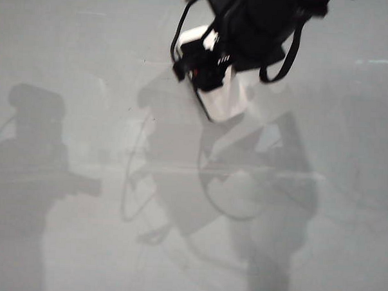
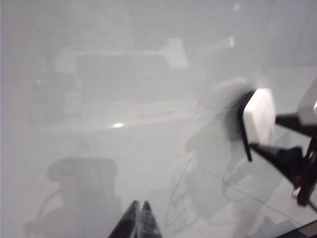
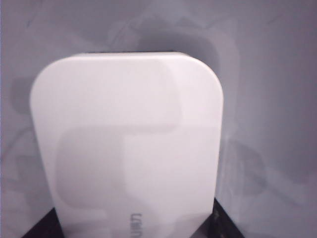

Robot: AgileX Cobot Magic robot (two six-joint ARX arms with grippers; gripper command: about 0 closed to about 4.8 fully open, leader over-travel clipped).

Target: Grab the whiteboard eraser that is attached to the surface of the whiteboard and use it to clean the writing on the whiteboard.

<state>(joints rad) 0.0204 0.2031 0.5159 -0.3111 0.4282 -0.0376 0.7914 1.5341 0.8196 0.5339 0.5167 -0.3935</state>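
Note:
The whiteboard (image 1: 69, 50) fills every view, glossy and pale grey. My right gripper (image 1: 213, 82) reaches in from the top of the exterior view, shut on the whiteboard eraser (image 1: 227, 102), a white rounded block. In the left wrist view the whiteboard eraser (image 2: 260, 111) sits between the right gripper's black fingers (image 2: 292, 119), its black felt edge facing the board; I cannot tell if it touches. In the right wrist view the eraser (image 3: 129, 144) fills the frame between the right gripper's (image 3: 133, 229) jaws. My left gripper (image 2: 140, 204) hangs shut over bare board. No blue writing can be made out.
Dark reflections of the arms and cables lie across the whiteboard (image 2: 124, 163), with faint thin grey curves (image 1: 129, 181) that I cannot tell from marks. A black cable (image 1: 289, 53) loops off the right arm.

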